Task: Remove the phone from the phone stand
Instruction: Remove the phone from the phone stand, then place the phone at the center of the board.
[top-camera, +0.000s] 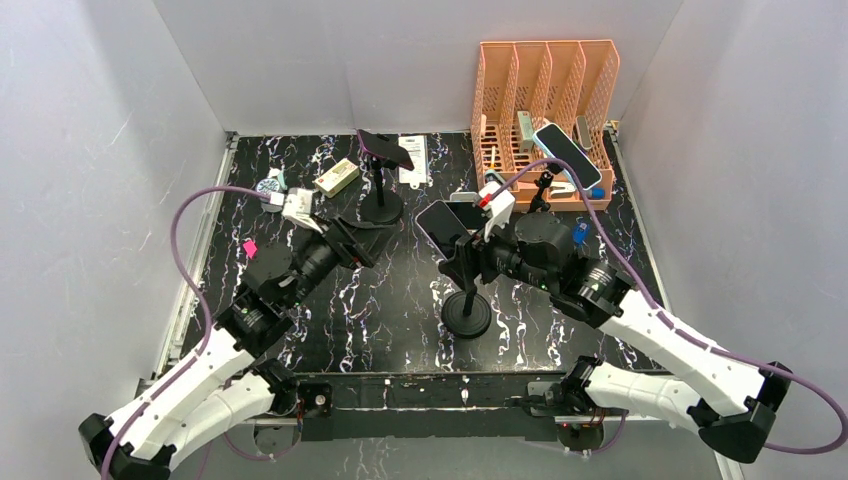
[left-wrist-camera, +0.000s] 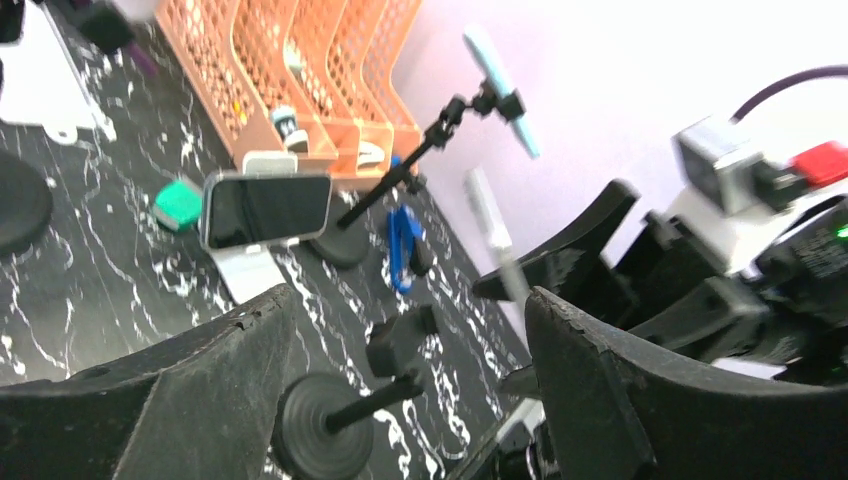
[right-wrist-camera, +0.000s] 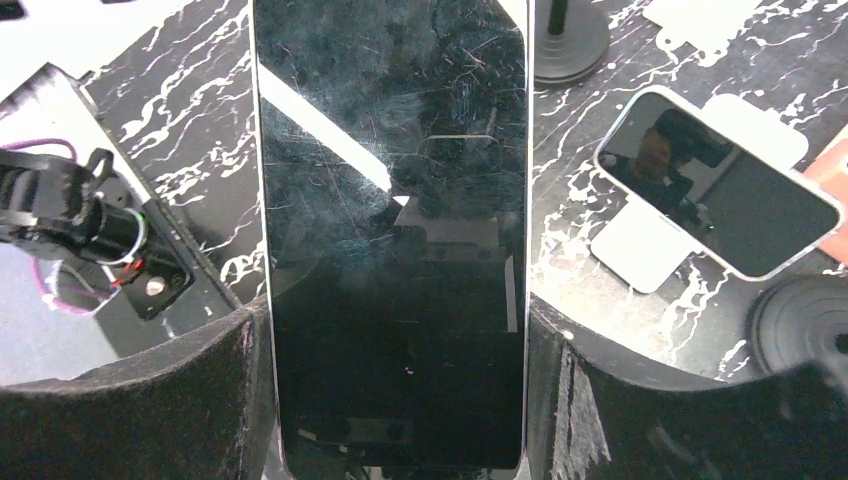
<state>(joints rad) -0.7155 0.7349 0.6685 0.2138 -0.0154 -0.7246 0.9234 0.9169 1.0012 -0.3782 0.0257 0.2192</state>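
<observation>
Right pincer (top-camera: 455, 245): closed on the phone (top-camera: 440, 225). In the right wrist view both fingers (right-wrist-camera: 150, 400) press the long edges of the dark, scratched screen, which fills the gap between them.

Phone location: held in the air near the middle of the desk (top-camera: 400, 300), just above and slightly left of the top of the phone stand (top-camera: 467, 315). The stand has a round black base and an upright post, and sits on the desk directly below the right pincer. In the left wrist view its holder head (left-wrist-camera: 400, 340) is bare. The phone appears there edge-on, as a thin pale strip above the holder and apart from it.

Left pincer (top-camera: 352, 240): jaws spread wide with nothing between them. It hovers above the desk, left of the held phone, and touches no object.

Other items noted:
- A second stand (top-camera: 380, 205) is at the far centre, carrying a dark phone (top-camera: 385, 150).
- A white stand with a silver-edged phone (right-wrist-camera: 720, 195) lying across it is just beyond the right pincer.
- An orange mesh file rack (top-camera: 545, 90) stands at the far right.
- A further phone (top-camera: 563, 152) is on an arm mount in front of the rack.
</observation>
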